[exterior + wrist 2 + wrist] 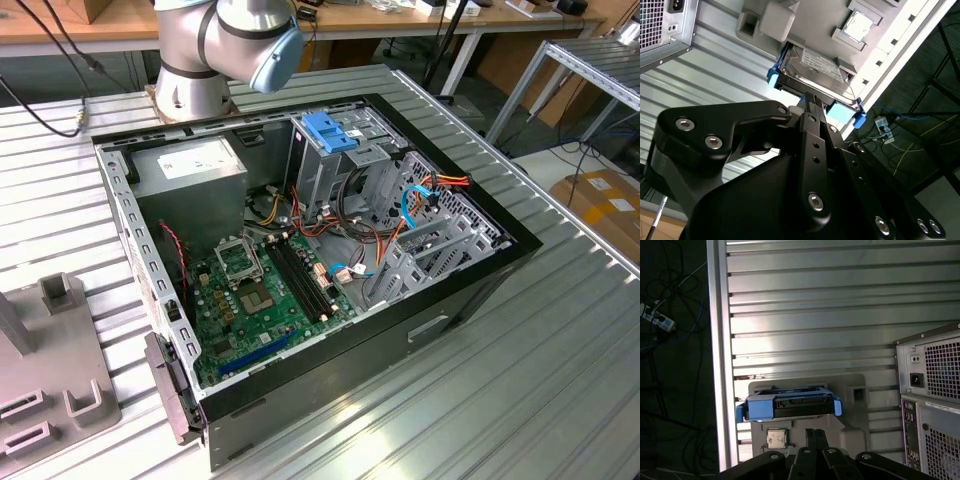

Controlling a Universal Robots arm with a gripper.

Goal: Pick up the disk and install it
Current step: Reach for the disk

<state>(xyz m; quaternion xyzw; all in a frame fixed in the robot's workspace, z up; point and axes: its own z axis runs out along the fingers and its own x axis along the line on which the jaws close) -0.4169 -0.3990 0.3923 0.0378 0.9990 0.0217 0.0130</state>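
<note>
At the edge of the ribbed metal bench (815,315), the arm's fingers (810,436) are hovering drawn together, apparently gripping nothing, just short of the disk (790,406). The disk, framed by blue rails, is standing in a grey holder (856,412) near the rear of the computer case (935,405). The pick-up is not yet made and installation is all to come. In the exterior view, the opened case's blue-topped drive cage (328,130) is standing ready.

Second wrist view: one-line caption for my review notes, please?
Gripper poised close to the disk, which stands on edge in blue rails on a grey holder at the slatted table edge.
</note>
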